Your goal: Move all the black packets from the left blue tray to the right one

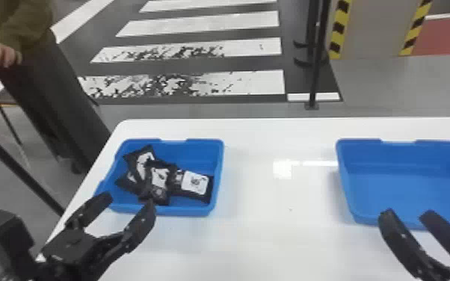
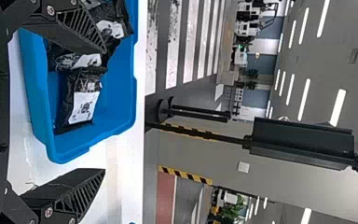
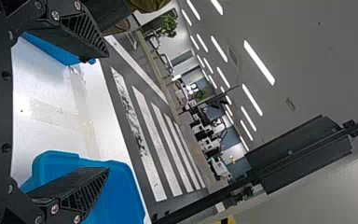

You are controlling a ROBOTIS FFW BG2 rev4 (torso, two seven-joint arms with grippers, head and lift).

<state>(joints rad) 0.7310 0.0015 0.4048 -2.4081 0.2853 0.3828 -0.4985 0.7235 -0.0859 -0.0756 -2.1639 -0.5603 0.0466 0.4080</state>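
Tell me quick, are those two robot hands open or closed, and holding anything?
Left gripper: jaws open, empty, near the left blue tray.
Right gripper: jaws open, empty, near the right blue tray.

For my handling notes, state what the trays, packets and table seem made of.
Left tray and right tray: smooth blue, likely moulded plastic, by their rounded corners. Packets: faintly shiny, probably plastic or foil film, by their creases. Table: glossy white, reflecting light; perhaps laminate.

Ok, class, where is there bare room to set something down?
Bare tabletop lies between the left blue tray and the right blue tray, whose visible floor is also bare; the right gripper shows at its near rim. Crowded: the left blue tray, where black packets overlap, leaving some floor at its far right corner.
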